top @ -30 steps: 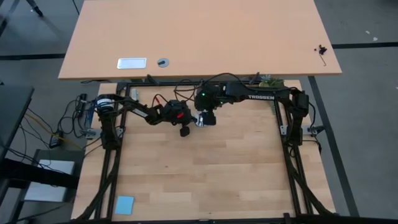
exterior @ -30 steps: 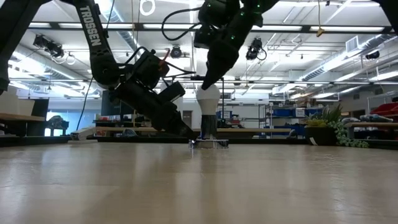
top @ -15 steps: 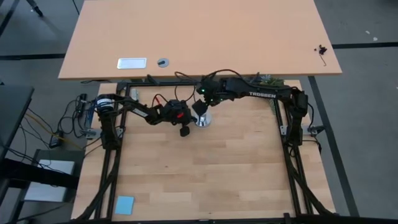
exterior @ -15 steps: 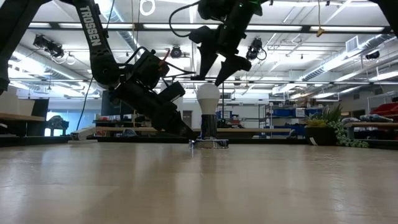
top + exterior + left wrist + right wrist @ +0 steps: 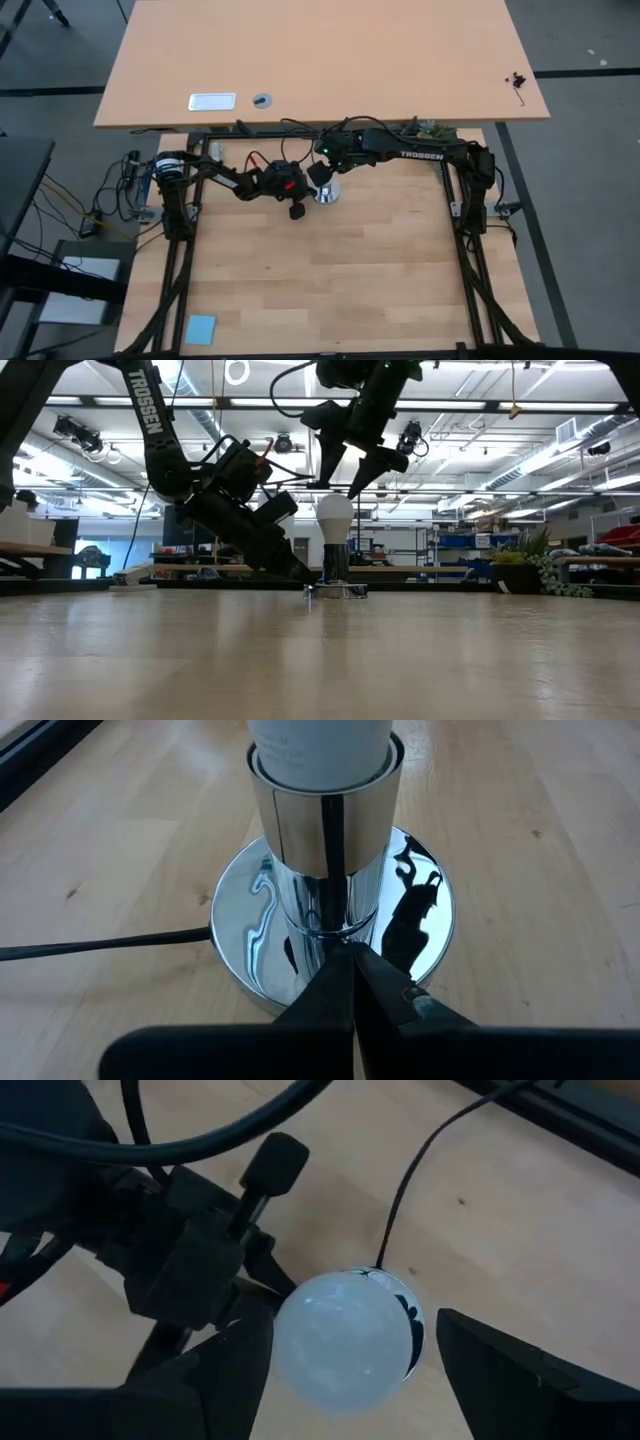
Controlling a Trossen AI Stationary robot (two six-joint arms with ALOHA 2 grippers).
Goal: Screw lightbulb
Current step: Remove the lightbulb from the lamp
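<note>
On the wooden table [image 5: 330, 270], the left arm reaches in low from the left side, and its left gripper [image 5: 352, 982] lies down at the table surface with its two dark fingers pressed together, tips touching the foot of the chrome socket base [image 5: 330, 935]. In the low view the same left gripper [image 5: 298, 572] slants down to the table just beside that socket base [image 5: 336, 588]. A thin black cord [image 5: 100, 945] runs away from the socket across the wood. The lightbulb [image 5: 335, 517] stands upright in the socket, near the middle of the table's far edge, its white glass globe uppermost; from the right wrist view the lightbulb [image 5: 345, 1340] sits between the fingers without touching either. Above it hangs the right gripper [image 5: 352, 472], fingers spread apart and pointing down, their tips just over the top of the globe and clear of it. In the high view the right gripper [image 5: 322, 176] sits over the lightbulb [image 5: 326, 191], with the right arm stretching in from the right side of the table.
</note>
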